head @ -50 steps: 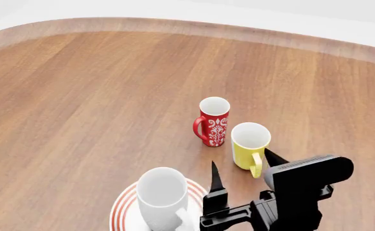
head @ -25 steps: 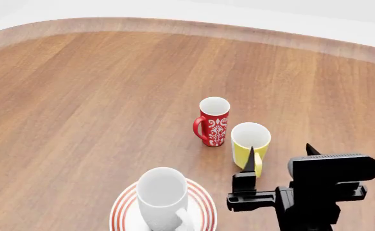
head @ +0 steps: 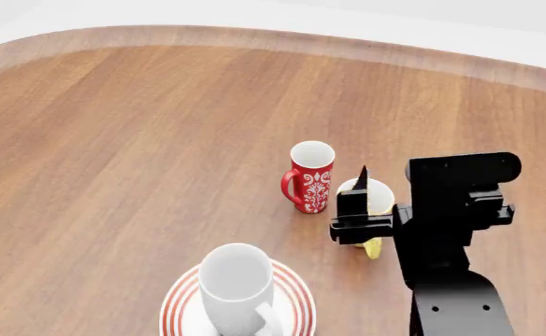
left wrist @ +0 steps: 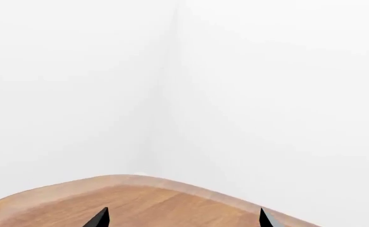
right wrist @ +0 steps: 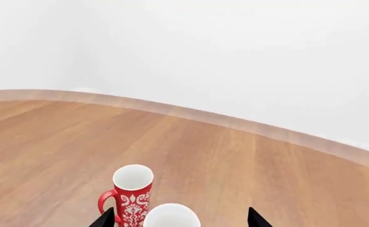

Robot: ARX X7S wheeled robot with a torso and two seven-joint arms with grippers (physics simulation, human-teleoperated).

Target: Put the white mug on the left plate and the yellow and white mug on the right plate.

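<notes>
The yellow and white mug was seen beside a red mug on the wooden surface, the right gripper poised with jaws apart. Rigid and glossy, it was judged best gripped across its body.

A wooden desk with a curved, paler far edge fills the scene; plain white walls meet in a corner behind.
</notes>
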